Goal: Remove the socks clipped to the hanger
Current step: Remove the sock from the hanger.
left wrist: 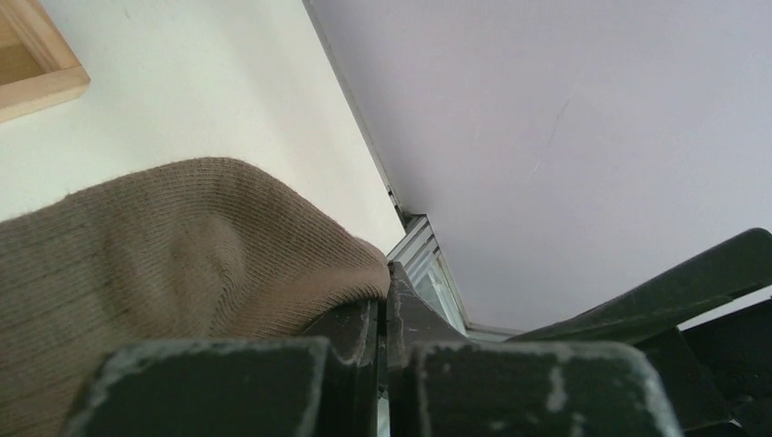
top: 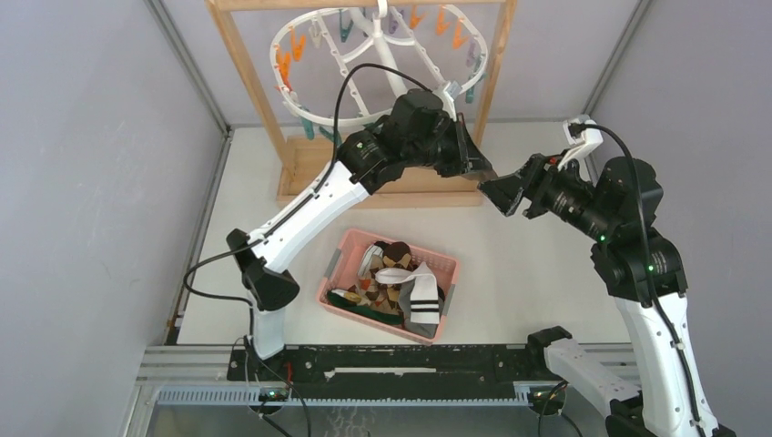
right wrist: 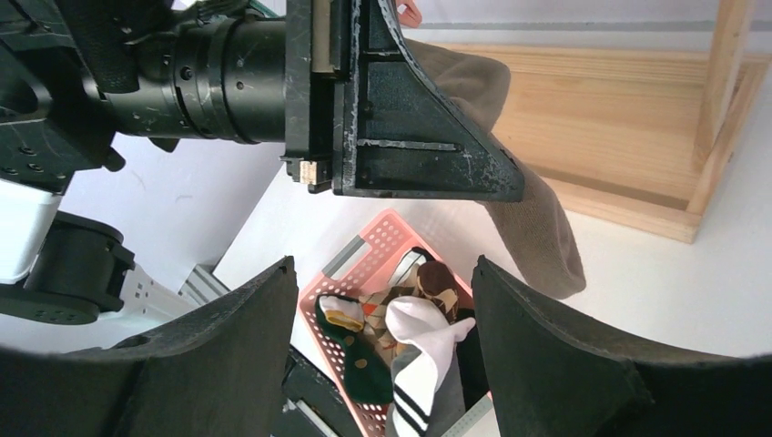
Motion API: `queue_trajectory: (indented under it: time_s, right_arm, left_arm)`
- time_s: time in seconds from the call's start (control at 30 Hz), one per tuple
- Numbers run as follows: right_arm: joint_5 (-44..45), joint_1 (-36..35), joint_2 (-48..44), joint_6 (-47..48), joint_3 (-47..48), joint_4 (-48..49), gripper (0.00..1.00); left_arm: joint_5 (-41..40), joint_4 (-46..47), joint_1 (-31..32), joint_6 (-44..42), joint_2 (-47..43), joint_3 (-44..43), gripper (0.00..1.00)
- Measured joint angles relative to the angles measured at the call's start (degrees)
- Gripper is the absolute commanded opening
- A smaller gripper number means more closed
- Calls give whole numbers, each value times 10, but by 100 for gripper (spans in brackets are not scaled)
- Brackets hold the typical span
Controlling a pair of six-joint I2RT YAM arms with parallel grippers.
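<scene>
The white oval hanger [top: 378,68] with orange, teal and purple clips hangs in the wooden frame at the back. Just below it, my left gripper [top: 473,157] is shut on a taupe ribbed sock [left wrist: 182,246]. Its jaws [left wrist: 387,314] pinch the sock's edge. In the right wrist view this sock [right wrist: 537,228] dangles under the left gripper [right wrist: 401,118], above the table. My right gripper [top: 498,196] is open and holds nothing, facing the left gripper from close by on the right. Between its fingers [right wrist: 384,269] I see the basket below.
A pink perforated basket [top: 339,258] stands at the table's near middle. It holds several socks, among them a white black-striped one [right wrist: 428,341], a green one and a brown argyle one. The wooden frame [top: 248,77] and its base board [right wrist: 619,118] stand behind the grippers.
</scene>
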State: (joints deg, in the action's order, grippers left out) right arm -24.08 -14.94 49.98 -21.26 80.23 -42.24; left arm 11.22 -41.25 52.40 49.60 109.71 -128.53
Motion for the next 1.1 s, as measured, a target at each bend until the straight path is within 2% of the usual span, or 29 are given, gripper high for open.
queue_trajectory:
  time_s: [0.23,0.57,0.73,0.9,1.0,1.1]
  right_arm:
    - [-3,15,-10,-12,0,-5,77]
    - [-5,15,-8,-25,0,-9,77]
    - [-10,15,-1,-29,3,-9,76]
    - [-22,15,11,-36,15,-6,75]
    - [-27,12,18,-38,18,-2,75]
    - [-30,4,24,-39,19,2,75]
  left_arm:
    - [4,5,10,5,32,-32,0]
    - [9,14,11,-6,30,-18,0]
    - [12,13,10,-19,-54,108,0]
    - [41,74,2,-16,-184,292,0]
    - [59,104,-5,-16,-240,363,0]
    - [78,127,-9,-18,-269,397,0]
